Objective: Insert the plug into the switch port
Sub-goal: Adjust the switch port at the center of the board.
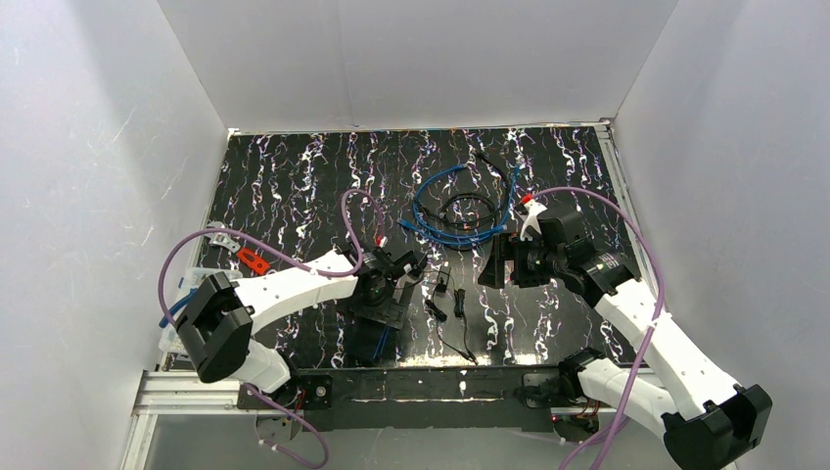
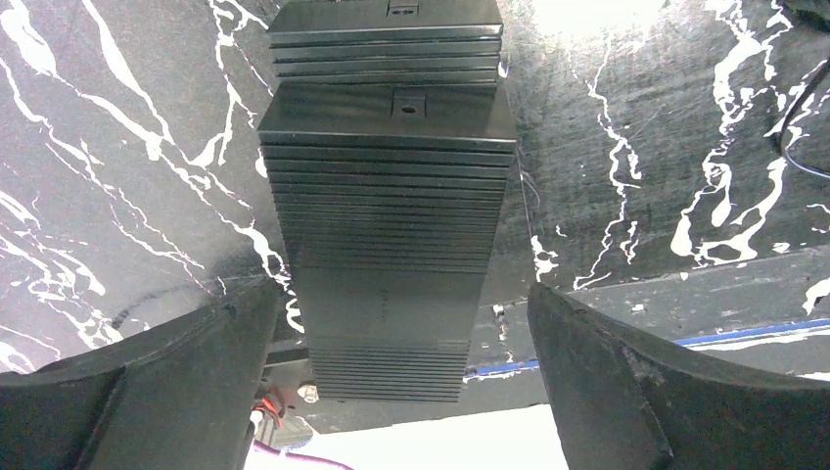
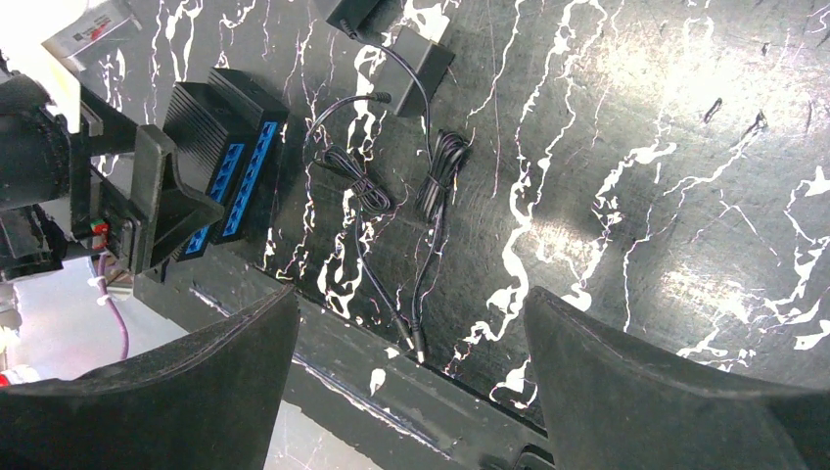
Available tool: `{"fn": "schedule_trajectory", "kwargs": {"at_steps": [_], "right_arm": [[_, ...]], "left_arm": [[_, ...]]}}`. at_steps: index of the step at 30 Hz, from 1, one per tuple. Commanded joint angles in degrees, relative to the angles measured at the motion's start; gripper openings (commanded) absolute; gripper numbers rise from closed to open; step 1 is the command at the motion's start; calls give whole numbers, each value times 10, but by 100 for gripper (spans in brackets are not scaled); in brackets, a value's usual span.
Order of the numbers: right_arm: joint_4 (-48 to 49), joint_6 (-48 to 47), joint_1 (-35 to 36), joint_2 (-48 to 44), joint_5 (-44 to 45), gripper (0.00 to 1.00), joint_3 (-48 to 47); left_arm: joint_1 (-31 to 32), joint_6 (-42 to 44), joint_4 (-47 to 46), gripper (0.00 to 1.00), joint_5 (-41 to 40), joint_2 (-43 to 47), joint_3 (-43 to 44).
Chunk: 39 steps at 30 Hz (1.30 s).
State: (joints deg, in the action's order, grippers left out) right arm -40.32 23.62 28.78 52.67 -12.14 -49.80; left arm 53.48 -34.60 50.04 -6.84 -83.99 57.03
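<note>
Both arm bases (image 1: 217, 333) sit at the near rail, and beyond them stretches a black desk (image 1: 294, 186) veined with white, boxed in on three sides by plain white walls (image 1: 411, 59). The left end effector (image 2: 401, 294) hangs over a black ribbed network switch (image 2: 387, 225), fingers spread wide to either side of it. A second switch (image 2: 387, 39) lies against the first, both showing blue ports (image 3: 220, 176). The right end effector (image 3: 411, 299) hovers with fingers apart too, holding nothing. Between the arms lie two black leads (image 3: 440, 176), each bundled midway, running from power adapters (image 3: 423, 57). Both leads' barrel plugs rest loose by the desk's near edge. Farther back sits a coil of blue cable (image 1: 450, 211), and a small red piece (image 1: 253, 260) lies towards the left.
</note>
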Motion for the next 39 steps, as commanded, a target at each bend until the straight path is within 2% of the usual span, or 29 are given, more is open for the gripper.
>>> {"fn": "schedule_trajectory", "kwargs": {"at_steps": [1, 8, 15, 22, 28, 29, 34, 39], "right_arm": [[18, -3, 3, 0, -7, 90, -4], [19, 1, 4, 1, -6, 90, -2], [20, 3, 4, 4, -6, 90, -3], [23, 7, 6, 6, -8, 89, -1], [25, 8, 7, 5, -11, 89, 2], [25, 8, 7, 4, -12, 89, 3], [24, -3, 9, 2, -29, 89, 1], [23, -12, 12, -1, -38, 88, 4]], "left_arm": [[3, 12, 6, 100, -3, -6, -8], [3, 21, 0, 100, -2, -23, -12], [3, 26, -7, 84, 3, -33, -15], [3, 29, -9, 53, 0, -37, -12], [3, 32, 15, 5, -26, -34, 6], [3, 32, 23, 0, -32, -29, 12], [3, 39, 54, 0, -37, 10, 37], [3, 43, 64, 0, 36, 49, 46]]}}
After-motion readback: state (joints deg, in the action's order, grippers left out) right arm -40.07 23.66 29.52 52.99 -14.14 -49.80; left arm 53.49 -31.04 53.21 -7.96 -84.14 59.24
